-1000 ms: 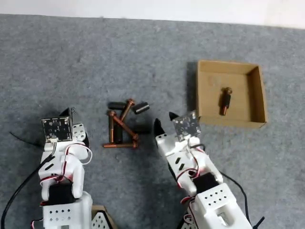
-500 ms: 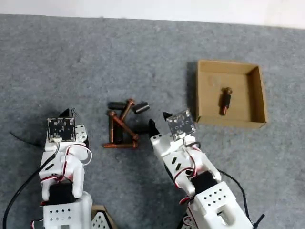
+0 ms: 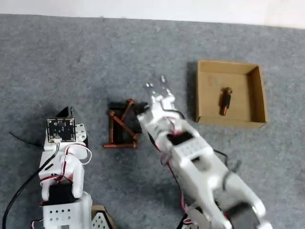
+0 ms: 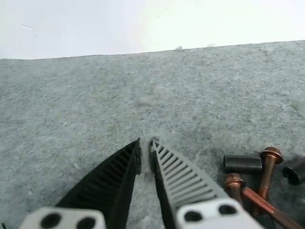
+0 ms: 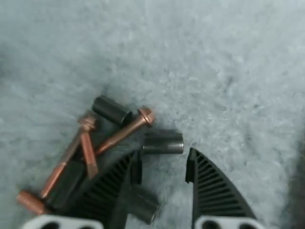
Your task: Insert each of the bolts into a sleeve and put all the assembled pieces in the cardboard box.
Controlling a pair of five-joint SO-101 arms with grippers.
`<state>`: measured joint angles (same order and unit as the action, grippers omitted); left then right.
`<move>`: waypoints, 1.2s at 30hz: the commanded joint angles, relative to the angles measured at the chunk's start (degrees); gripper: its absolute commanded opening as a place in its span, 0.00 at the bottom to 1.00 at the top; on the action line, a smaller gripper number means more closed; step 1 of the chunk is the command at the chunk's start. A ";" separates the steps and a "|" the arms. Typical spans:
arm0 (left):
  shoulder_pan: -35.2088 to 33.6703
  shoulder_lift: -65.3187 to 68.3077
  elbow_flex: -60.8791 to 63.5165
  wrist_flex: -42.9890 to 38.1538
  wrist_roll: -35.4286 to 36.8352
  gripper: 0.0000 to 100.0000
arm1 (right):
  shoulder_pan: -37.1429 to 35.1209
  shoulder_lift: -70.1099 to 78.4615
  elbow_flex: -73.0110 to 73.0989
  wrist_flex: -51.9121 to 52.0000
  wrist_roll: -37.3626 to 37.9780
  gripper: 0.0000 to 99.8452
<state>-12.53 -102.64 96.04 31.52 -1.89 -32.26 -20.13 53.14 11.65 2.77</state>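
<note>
Four copper-coloured bolts [image 3: 111, 128] lie crossed in a loose heap on the grey surface, with short black sleeves [image 3: 116, 105] on their sides among and just beside them. Well apart from the heap sits the open cardboard box [image 3: 245, 90], holding one assembled piece [image 3: 225, 101] that lies flat near its middle.

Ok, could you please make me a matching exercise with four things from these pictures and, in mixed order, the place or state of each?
Things:
1. left end effector
2. right end effector
3. assembled piece
4. loose bolts

Place or state:
A. inside the cardboard box
B. open, close to a loose sleeve
C. piled on the grey mat
D. shut

Pairs: 1-D, 2-B, 3-A, 4-C.
</note>
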 commanded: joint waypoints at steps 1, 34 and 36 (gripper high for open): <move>-0.31 -0.04 1.19 -1.23 -0.44 0.05 | -0.40 13.05 -13.14 -0.04 0.53 0.14; -0.31 -0.48 1.19 -1.32 -0.44 0.05 | -0.31 31.16 -23.60 0.13 0.44 0.14; -0.31 -0.48 1.19 -1.32 -0.44 0.05 | -0.31 28.62 -22.90 2.15 0.26 0.14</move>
<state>-12.53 -102.64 96.04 31.52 -1.98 -32.26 12.75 29.85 11.03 2.77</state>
